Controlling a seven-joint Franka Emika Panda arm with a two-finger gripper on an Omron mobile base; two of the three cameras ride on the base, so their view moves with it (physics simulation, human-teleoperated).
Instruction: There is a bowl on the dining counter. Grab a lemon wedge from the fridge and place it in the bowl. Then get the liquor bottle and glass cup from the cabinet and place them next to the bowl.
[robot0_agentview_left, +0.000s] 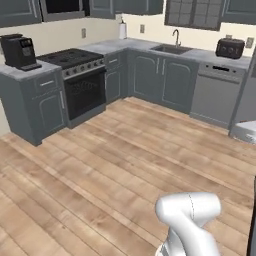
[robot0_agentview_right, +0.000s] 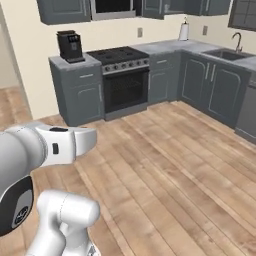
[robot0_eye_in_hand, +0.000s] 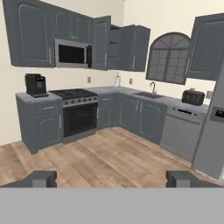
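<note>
Dark slate-grey cabinets (robot0_eye_in_hand: 30, 35) with panelled doors line cream walls (robot0_eye_in_hand: 153, 17), and the floor (robot0_agentview_left: 100, 165) is warm tan wood planking streaked with paler and browner boards. The worktop (robot0_agentview_left: 115, 46) is pale grey with faint mottling, carrying a black coffee machine (robot0_agentview_left: 19, 51), a dark toaster (robot0_agentview_left: 230, 48) and a white paper towel roll (robot0_agentview_left: 122, 30) — beside a black-fronted stove (robot0_agentview_left: 82, 85) with a silver trim band. A grey dishwasher (robot0_eye_in_hand: 180, 133), a paler grey fridge (robot0_eye_in_hand: 214, 131) with a dark panel, and a black-and-silver microwave (robot0_eye_in_hand: 72, 53) complete the palette — the robot's arm (robot0_agentview_right: 45, 145) is glossy white with dark joints.
</note>
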